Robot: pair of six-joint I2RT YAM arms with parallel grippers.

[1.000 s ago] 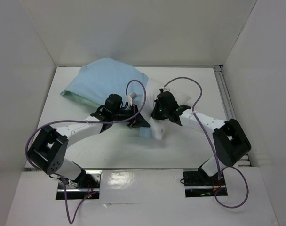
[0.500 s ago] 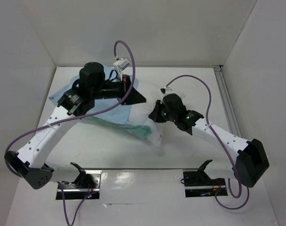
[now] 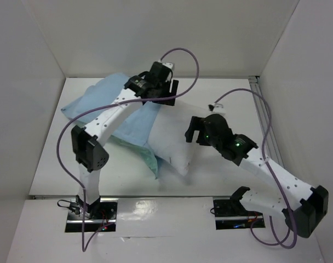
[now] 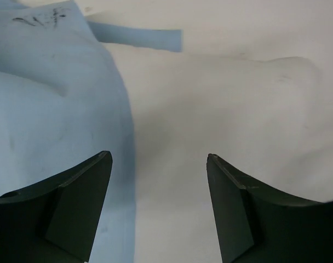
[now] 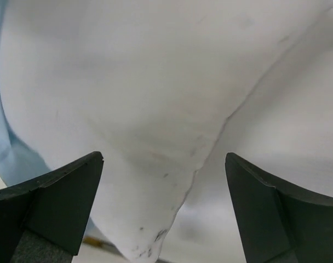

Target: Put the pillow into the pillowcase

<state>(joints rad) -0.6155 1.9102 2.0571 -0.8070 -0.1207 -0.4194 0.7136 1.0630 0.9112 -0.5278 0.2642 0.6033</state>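
My L claw is wide; the pillowcase lies under its L finger, the pillow under the R one & ahead. My R claw is wide too, a pillow corner btwn & beyond its fingers, blue case at its far L

Pillow lies mid table, L part covered by pillowcase, blue side up, green edge at front. L gripper over their far edge; R gripper just beside pillow's R side.
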